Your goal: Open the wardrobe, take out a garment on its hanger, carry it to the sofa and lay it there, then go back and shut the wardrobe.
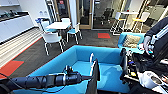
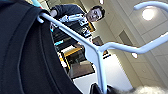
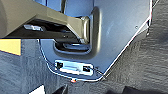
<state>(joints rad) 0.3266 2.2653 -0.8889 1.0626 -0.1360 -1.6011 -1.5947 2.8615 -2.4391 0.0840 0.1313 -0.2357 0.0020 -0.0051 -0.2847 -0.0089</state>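
The garment [image 1: 93, 82], black and limp, hangs from the hanger [image 1: 92, 63] just beyond the tip of the left arm, at about 6 o'clock in the head view, over the front edge of the blue sofa [image 1: 75, 56]. The left end effector [image 1: 86, 77] sits at the end of the dark arm that reaches in from 8 o'clock, and the cloth drapes directly past it, at its 3 o'clock side. From the left wrist, the white hanger [image 2: 96, 53] rises straight up out of the end effector's dark tips [image 2: 101, 89], with one of its shoulder arms caught between them, so the left end effector is closed on the hanger; the black garment [image 2: 25, 55] hangs on one hanger arm close beside the camera. A person's hand [image 1: 146, 42] shows at 3 o'clock beside the sofa, holding a control rig. A white desk [image 1: 58, 25] with white chairs [image 1: 51, 38] stands at 11 o'clock on the dark carpet. The right end effector is open.
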